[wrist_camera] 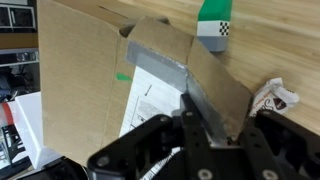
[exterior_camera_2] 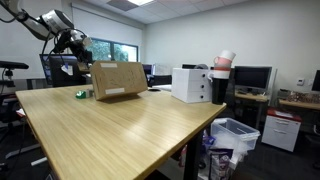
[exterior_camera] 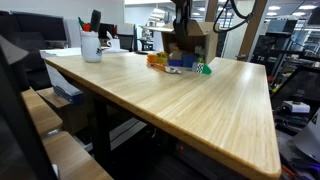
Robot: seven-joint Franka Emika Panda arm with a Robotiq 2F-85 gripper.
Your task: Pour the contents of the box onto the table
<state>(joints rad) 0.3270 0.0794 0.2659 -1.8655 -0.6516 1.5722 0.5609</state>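
Where the wrist view looked down past the black housing, the hand (wrist_camera: pixel 208 128) was clenched on a top flap of the box (wrist_camera: pixel 85 70), with the cardboard edge pinched in its grip. A strip of grey tape (wrist_camera: pixel 160 62) crossed the flap. A white printed label (wrist_camera: pixel 145 105) sat on the panel beside it.

In both exterior views the box hung from the hand at the far end of the bench (exterior_camera: pixel 190 115), tilted. I could not tell whether its lower edge touched the top.

The contents (exterior_camera: pixel 172 62) lay on the bench just in front of the box, a small cluster of yellow, blue and orange pieces. A green piece (exterior_camera: pixel 205 68) lay just beside them. The wrist view showed it as green with a white checkered end, near a crumpled white scrap (wrist_camera: pixel 272 97).

A white mug (exterior_camera: pixel 91 46) holding pens stood well apart, at another corner of the bench. A white cabinet (exterior_camera_2: pixel 190 84) stood beyond the bench edge
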